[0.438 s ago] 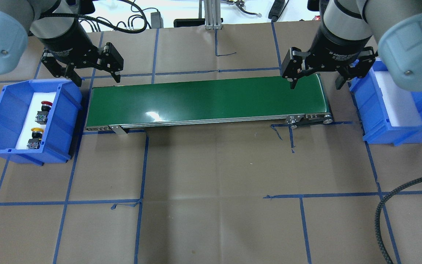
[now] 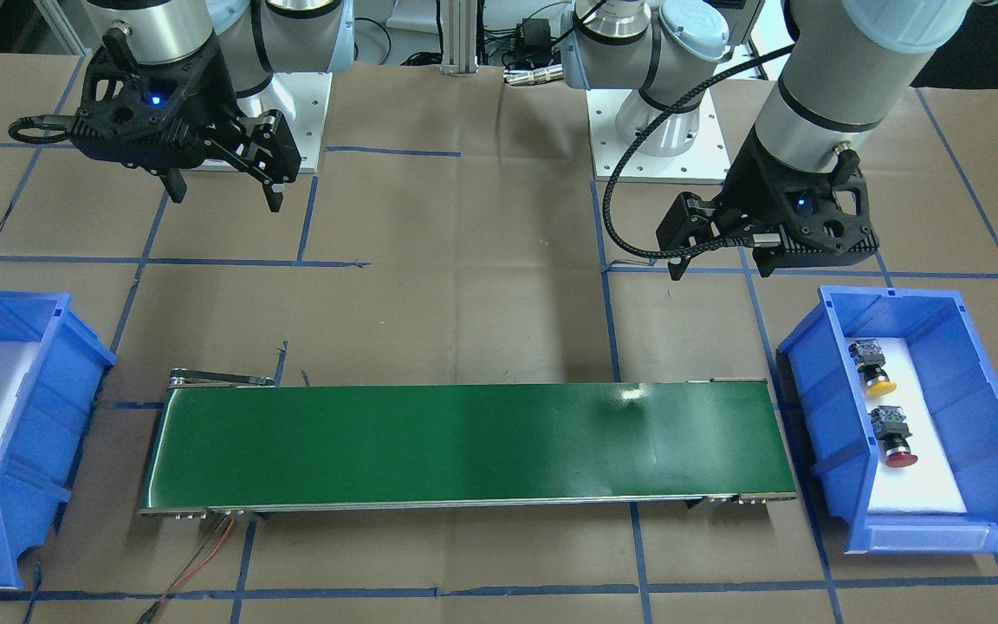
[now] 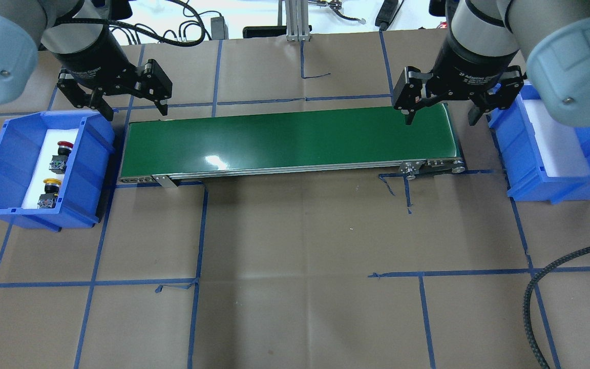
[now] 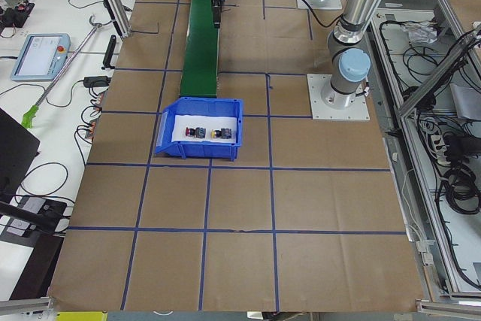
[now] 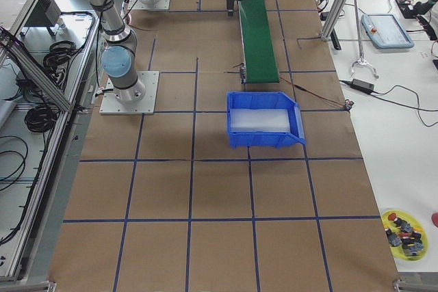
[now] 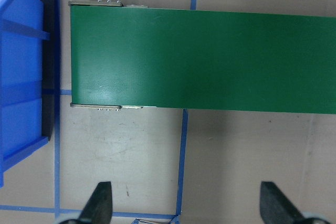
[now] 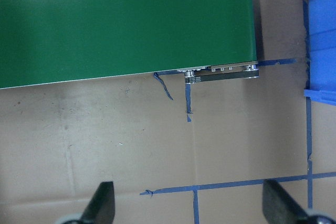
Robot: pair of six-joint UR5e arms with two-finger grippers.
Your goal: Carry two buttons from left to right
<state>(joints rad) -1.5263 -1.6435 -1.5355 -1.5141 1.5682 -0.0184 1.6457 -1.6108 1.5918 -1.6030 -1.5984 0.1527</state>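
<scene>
The red button [image 3: 63, 147] and the yellow button [image 3: 50, 183] lie on white foam in the blue bin [image 3: 90, 169] at the table's left end. They also show in the front view as the red button [image 2: 895, 439] and the yellow button [image 2: 873, 364]. My left gripper [image 3: 136, 113] is open and empty, hovering high beside the bin near the left end of the green conveyor [image 3: 290, 141]. My right gripper [image 3: 441, 122] is open and empty above the belt's right end. The left wrist view shows open fingertips [image 6: 100, 203] over the brown table cover.
An empty blue bin [image 3: 525, 154] with white foam stands at the table's right end. A black braided cable [image 3: 546, 287] lies at the front right. Blue tape lines cross the brown table cover. A yellow plate of parts [image 5: 404, 234] sits on a side table.
Both grippers have stayed in place in the overhead view. They stay open. The buttons have not moved.
</scene>
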